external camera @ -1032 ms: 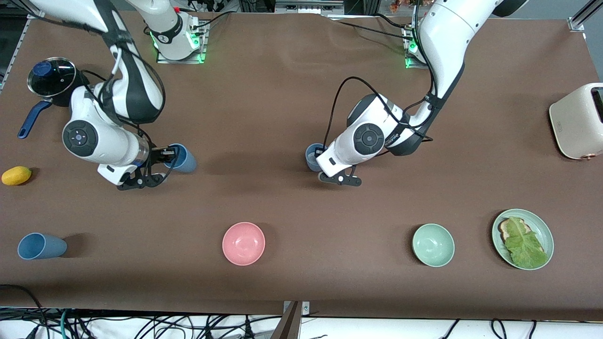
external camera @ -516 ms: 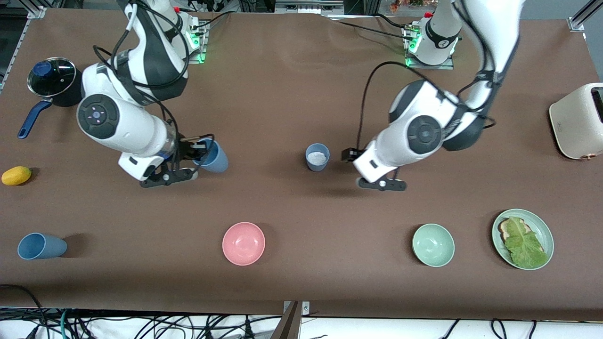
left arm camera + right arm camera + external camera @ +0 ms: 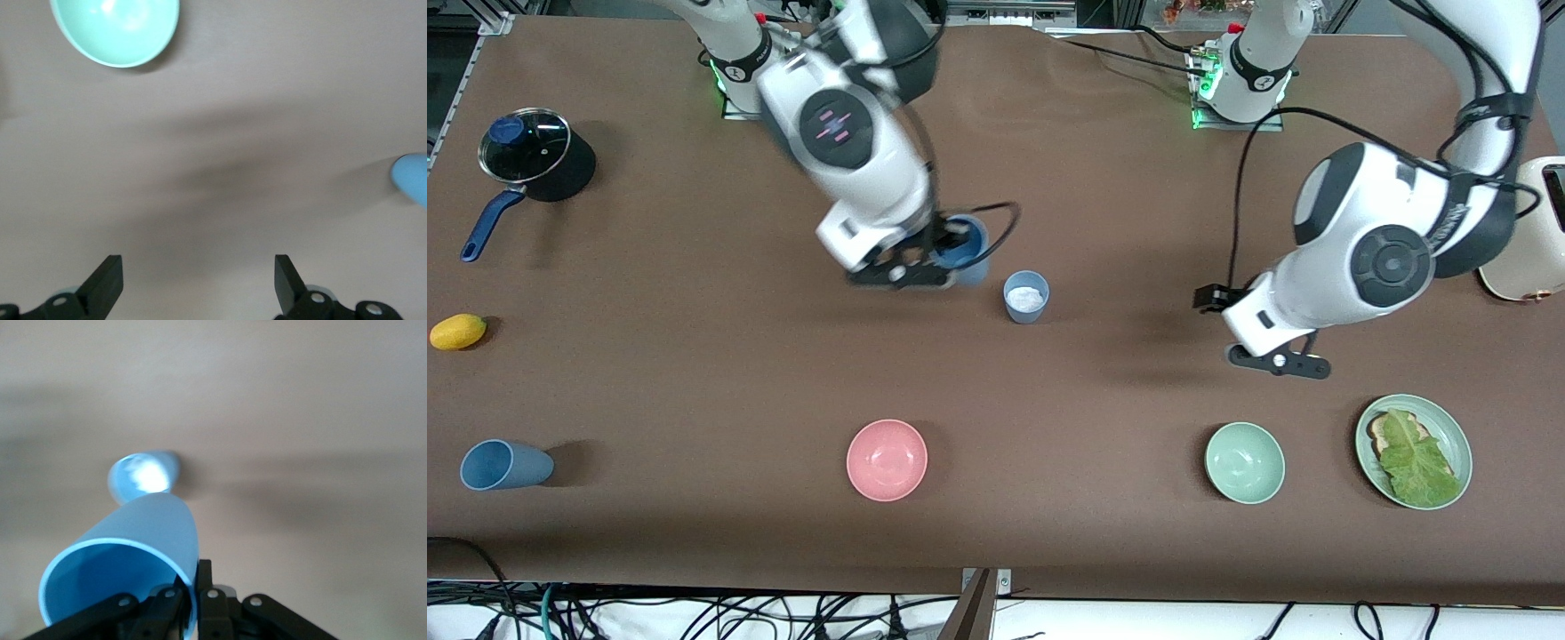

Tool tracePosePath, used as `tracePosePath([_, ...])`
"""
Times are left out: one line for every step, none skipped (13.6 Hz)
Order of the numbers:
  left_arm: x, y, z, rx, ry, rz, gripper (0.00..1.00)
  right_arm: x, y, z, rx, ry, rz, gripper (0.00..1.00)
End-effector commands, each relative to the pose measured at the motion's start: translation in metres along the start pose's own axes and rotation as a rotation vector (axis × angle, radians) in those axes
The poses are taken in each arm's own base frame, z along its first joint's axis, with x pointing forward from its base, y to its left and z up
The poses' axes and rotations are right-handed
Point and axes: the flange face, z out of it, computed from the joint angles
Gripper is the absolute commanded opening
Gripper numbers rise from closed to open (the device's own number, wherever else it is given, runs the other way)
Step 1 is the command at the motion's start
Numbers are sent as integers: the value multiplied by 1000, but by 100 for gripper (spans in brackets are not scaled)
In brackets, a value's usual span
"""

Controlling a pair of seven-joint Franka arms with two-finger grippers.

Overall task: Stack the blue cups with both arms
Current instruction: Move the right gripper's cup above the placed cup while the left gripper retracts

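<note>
Near the middle of the table (image 3: pixel 694 373), the right end effector (image 3: pixel 938 258) is up in the air, clenched on the rim of a blue cup (image 3: pixel 966 249), one finger inside the mouth and one outside; the right wrist view shows the held blue cup (image 3: pixel 127 567) tilted, its open mouth toward the camera. It hangs over the table just beside a second blue cup (image 3: pixel 1025 296), which stands upright on the table with a white patch inside; the same upright cup (image 3: pixel 143 475) shows in the right wrist view, past the held one. A third blue cup (image 3: pixel 503 465) lies on its side toward the right arm's end of the table, nearer to the front camera than the other two. The left end effector (image 3: pixel 1272 356) is released, its fingers (image 3: pixel 107 283) spread wide with nothing between them, over bare table toward the left arm's end, well apart from the upright cup. A pink bowl (image 3: pixel 887 460), a green bowl (image 3: pixel 1244 462) and a green plate (image 3: pixel 1449 427) with a lettuce leaf (image 3: pixel 1414 462) sit nearer the front camera. A lidded pot (image 3: pixel 529 156), a yellow fruit (image 3: pixel 457 331) and a cream toaster (image 3: pixel 1538 267) stand toward the table's ends.
</note>
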Motion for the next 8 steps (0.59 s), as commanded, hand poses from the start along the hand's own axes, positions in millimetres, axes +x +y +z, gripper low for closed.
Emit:
tracePosePath([-22, -26, -35, 39, 19, 40, 100, -29, -56, 26, 21, 39, 61, 0])
tracePosePath([-30, -38, -47, 44, 24, 31, 100, -32, -59, 37, -6, 52, 49, 0])
tracePosePath([-35, -52, -59, 35, 36, 30, 100, -31, -59, 43, -22, 58, 46, 0])
tracePosePath([-42, -65, -71, 32, 56, 33, 100, -30, -57, 51, -35, 53, 45, 0])
tracePosePath([-48, -75, -82, 36, 75, 40, 100, -31, -56, 63, -55, 45, 42, 0])
tracePosePath([-54, -84, -94, 38, 96, 53, 100, -33, -56, 70, -81, 57, 30, 0])
tracePosePath([-71, -90, -114, 43, 135, 48, 100, -38, -59, 85, -114, 63, 11, 0])
tracePosePath([-81, -104, -121, 47, 143, 8, 100, -39, -61, 94, -125, 61, 7, 0])
